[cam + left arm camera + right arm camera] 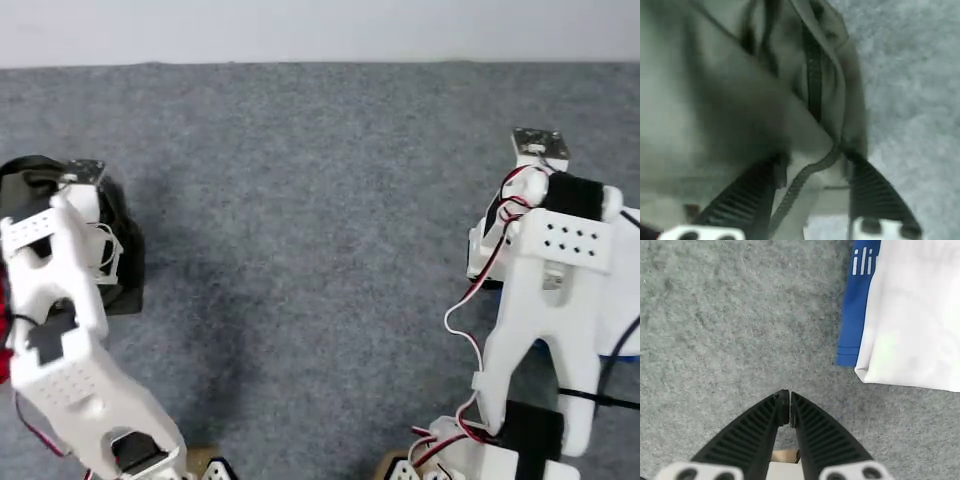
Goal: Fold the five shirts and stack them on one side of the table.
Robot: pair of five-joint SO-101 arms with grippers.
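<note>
The left gripper [815, 159] sits low on a crumpled grey-green cloth shirt with dark seams [715, 100] at the left edge of the table. Its ribbed black jaws stand moderately apart with a fold and a seam of the shirt between them. The right gripper [790, 402] is fully closed, tips touching, holding nothing, above the grey felt-like table cover [715, 315]. Near it, not touching, lies a folded white shirt [915, 315] on a folded blue shirt [860, 305].
</note>
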